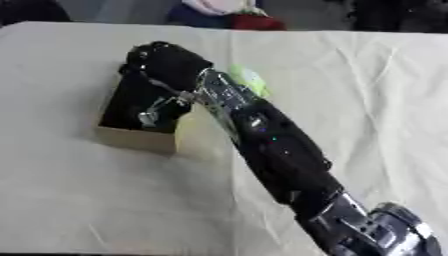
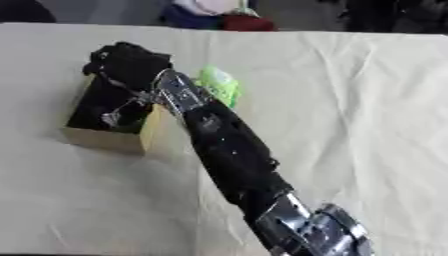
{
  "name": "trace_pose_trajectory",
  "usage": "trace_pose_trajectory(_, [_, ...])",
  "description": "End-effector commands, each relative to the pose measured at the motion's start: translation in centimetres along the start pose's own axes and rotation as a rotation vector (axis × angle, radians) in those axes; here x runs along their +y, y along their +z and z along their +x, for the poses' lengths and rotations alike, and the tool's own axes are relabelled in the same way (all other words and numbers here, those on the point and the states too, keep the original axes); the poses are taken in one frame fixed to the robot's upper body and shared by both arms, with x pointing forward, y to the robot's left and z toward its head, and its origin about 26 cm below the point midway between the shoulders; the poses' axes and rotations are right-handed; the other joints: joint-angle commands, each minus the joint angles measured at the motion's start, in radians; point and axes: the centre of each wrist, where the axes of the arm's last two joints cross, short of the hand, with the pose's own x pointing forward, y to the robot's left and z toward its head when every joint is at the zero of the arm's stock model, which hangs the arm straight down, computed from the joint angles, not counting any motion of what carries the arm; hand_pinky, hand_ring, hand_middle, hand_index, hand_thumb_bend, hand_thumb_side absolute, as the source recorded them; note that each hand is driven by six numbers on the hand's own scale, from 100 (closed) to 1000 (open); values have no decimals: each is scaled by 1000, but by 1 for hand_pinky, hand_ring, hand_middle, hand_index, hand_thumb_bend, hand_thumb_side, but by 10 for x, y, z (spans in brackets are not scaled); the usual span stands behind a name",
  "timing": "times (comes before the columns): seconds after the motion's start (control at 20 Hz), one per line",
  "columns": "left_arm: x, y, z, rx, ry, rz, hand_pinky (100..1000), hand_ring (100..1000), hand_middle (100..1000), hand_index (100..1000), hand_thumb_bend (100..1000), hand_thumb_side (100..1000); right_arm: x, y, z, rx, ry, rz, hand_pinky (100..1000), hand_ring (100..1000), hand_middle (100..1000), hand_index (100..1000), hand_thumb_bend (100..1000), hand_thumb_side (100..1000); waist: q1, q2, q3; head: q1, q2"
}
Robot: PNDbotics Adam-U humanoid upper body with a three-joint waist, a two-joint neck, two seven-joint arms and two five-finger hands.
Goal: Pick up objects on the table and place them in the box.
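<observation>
Right arm is coming in from the 5 o'clock corner and stretching diagonally toward 11 o'clock across the cream cloth-covered table (image 1: 367, 100). Right hand (image 1: 166, 62) is hanging over the box (image 1: 131, 137), a small tan cardboard box with a dark inside, sitting at about 9 o'clock from table centre. The hand is sitting above the box's far end, black against the dark interior, so cannot tell how far the fingers are opening or curling, or whether anything is in them. Something silvery (image 1: 150, 117) is showing over the box; shape unclear. A light green object (image 2: 219, 85) is lying on the cloth just beside the box at its 2 o'clock side, partly hiding behind the forearm; only a pale green rounded shape is making itself out. It is resting outside the box, close to the wrist. Left hand is not showing in either view.
</observation>
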Motion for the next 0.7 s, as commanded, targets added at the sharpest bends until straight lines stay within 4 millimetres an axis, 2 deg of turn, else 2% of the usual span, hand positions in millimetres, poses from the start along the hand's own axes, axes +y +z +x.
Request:
trace_pose_trajectory(0.05, [4, -5, 5, -27, -8, -4, 736, 632, 716, 850, 100, 787, -18, -3, -3, 6, 33, -50, 813, 831, 719, 846, 256, 561, 10, -16, -1, -1, 5])
trace_pose_trajectory(0.35, [5, -4, 5, -25, -14, -6, 736, 632, 716, 850, 100, 786, -41, 5, -20, 44, 44, -125, 811, 827, 712, 838, 247, 546, 13, -18, -10, 0, 5])
trace_pose_trajectory(0.7, [6, -4, 4, -22, -26, -10, 737, 632, 717, 850, 100, 787, -61, 35, -70, 149, 69, -85, 812, 830, 716, 840, 234, 589, 13, -19, -24, 8, 5])
